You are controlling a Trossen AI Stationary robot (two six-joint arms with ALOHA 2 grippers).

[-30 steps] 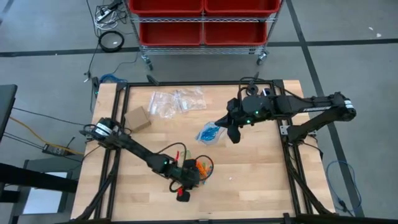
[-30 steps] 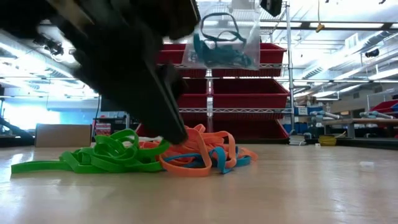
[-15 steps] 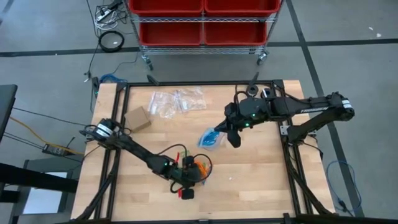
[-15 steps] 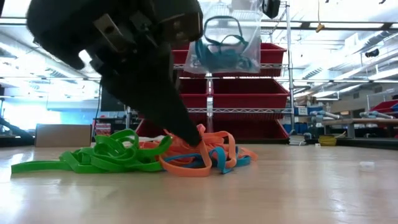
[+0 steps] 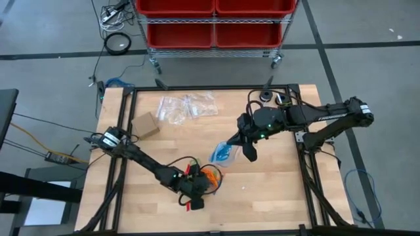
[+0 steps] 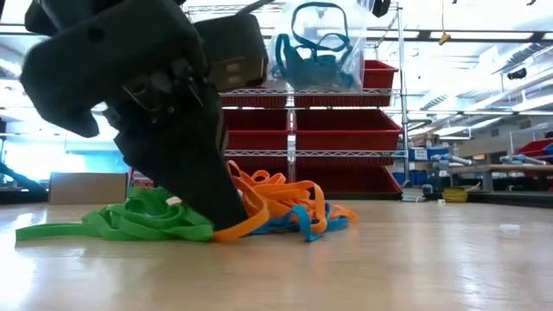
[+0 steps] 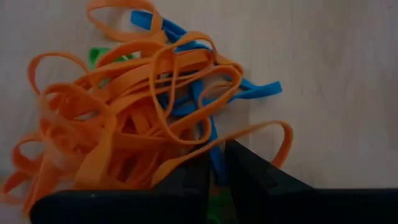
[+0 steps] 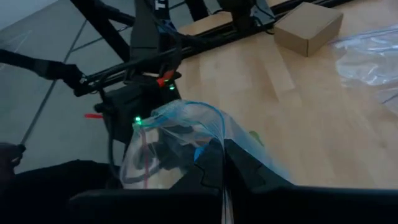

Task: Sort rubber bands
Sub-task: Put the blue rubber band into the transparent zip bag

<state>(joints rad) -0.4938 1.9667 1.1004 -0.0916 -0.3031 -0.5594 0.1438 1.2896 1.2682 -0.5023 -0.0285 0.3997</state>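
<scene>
Near the back left corner of the tabletop (image 5: 275, 190) lies a small cardboard box (image 5: 146, 124); just beside it, toward the back edge, lie empty clear bags (image 5: 187, 107); the left gripper (image 7: 216, 167) is down near the front edge, its fingers nearly together around a blue band at the edge of the rubber bands (image 6: 259, 207), a tangled clump of green, orange and blue resting on the wood close to the front edge, slightly left of the middle; in the low view the green loops lie on the left of the clump, the orange and blue on the right; near the middle of the tabletop, the right gripper (image 8: 222, 167) has its fingers clamped tight on the top edge of a clear bag of blue bands (image 6: 316, 47), which hangs above the wood, behind the clump.
</scene>
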